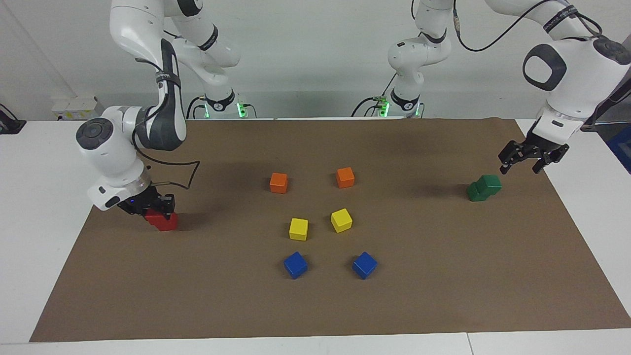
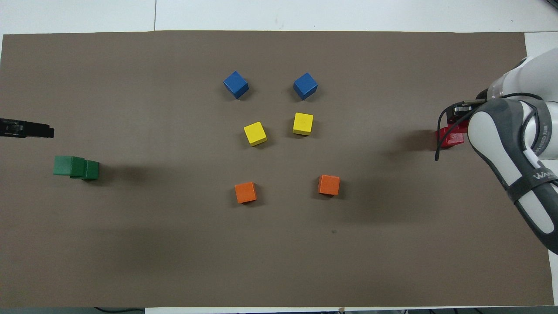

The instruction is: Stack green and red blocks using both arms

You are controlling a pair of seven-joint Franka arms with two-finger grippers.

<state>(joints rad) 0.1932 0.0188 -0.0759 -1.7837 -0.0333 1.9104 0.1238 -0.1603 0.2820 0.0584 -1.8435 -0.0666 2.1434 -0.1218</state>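
— Toward the right arm's end of the desk [image 1: 315, 315], from the yellow cubes [image 1: 298, 229]: right end effector [image 1: 157, 209] clamping the upper red block [image 1: 158, 216], seating it on the lower.
— Lower red mostly hiding. Toward the left arm's end: green blocks [image 1: 484, 188] sitting stacked askew, left end effector [image 1: 525, 159] hanging wide, released.

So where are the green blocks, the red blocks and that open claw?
green blocks [image 1: 484, 188]: facing view, upper block's side.
red blocks [image 1: 165, 221]: facing view, lower block's front face.
left gripper [image 1: 520, 166]: facing view, between its fingertips.
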